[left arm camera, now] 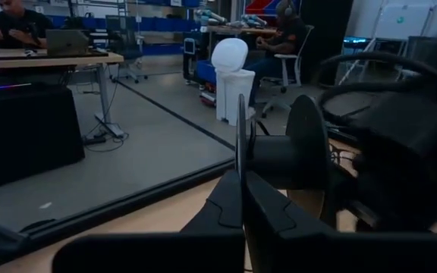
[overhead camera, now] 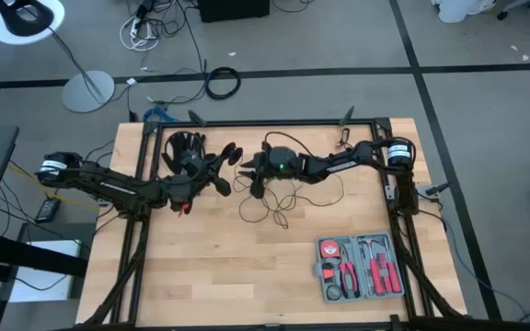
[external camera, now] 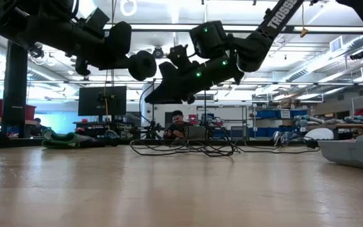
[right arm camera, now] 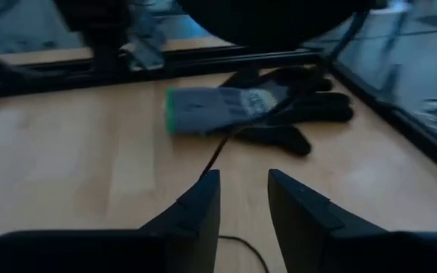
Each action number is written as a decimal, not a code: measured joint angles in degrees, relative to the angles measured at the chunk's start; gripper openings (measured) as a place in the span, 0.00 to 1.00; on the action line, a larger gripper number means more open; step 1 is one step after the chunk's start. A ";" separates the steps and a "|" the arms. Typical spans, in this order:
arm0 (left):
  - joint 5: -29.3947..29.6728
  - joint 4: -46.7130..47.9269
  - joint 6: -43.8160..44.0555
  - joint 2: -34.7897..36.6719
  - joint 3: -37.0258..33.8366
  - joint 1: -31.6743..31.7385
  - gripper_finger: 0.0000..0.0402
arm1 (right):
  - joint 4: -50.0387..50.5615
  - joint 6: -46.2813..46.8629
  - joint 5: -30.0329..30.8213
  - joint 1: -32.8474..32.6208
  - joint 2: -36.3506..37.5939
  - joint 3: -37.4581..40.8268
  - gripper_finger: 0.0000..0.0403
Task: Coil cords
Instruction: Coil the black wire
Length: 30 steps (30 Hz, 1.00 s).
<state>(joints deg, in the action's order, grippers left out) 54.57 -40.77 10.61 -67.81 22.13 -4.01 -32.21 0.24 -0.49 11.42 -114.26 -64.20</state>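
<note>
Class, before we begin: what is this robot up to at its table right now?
Two dark arms meet above the far middle of a wooden table. The left hand is shut on a round black disc, holding it in the air. The right hand hangs just beside it, fingers open, gripping nothing. A thin black wire lies in loose, untidy loops on the table below the right arm. A glove lies near the far edge and a tool kit sits at the near right.

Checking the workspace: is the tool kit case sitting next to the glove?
No, the tool kit case lies near the table's front right, far from the glove.
</note>
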 joint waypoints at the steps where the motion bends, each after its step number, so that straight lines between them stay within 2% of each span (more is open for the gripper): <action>1: 0.00 0.00 0.00 0.00 -0.02 0.00 0.00 | -0.02 -0.55 -2.51 0.71 0.00 0.02 0.27; 3: 0.01 0.00 -1.37 0.00 -0.02 0.00 0.00 | 0.01 -1.60 -6.62 2.12 0.00 0.02 0.27; 6: 0.02 -0.02 -6.05 0.00 -0.02 0.00 0.00 | 4.91 -2.41 -9.65 3.93 0.01 0.01 0.26; 9: -0.31 -0.02 -8.76 0.00 -0.02 0.00 0.00 | 8.15 1.97 -14.37 4.90 -0.04 0.04 0.26; 13: -3.77 -0.03 -8.70 0.00 -0.02 0.00 0.00 | 12.75 5.92 -14.83 2.26 0.00 1.02 0.23; 15: -3.98 -0.08 -7.41 0.00 -0.02 0.00 0.00 | 10.49 7.65 -11.08 -0.40 0.00 2.43 0.21; 21: -4.01 -0.04 -2.46 0.00 -0.02 0.00 0.00 | 4.34 12.48 8.05 -10.31 0.40 9.79 0.15; 24: -4.29 0.00 -1.20 0.00 -0.04 -0.09 0.00 | 1.03 14.41 15.68 -14.63 1.89 14.27 0.12; 27: -5.20 0.00 -1.23 0.00 -0.06 -0.13 0.00 | -2.92 16.49 20.11 -17.44 4.24 18.99 0.08; 30: -5.80 -0.05 -0.98 0.00 -0.06 -0.13 0.00 | -7.52 16.76 21.25 -18.72 7.21 22.66 0.06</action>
<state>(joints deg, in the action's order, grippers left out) 48.77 -40.83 9.64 -67.81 22.06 -4.14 -39.73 17.00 20.76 -7.30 -107.04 -41.54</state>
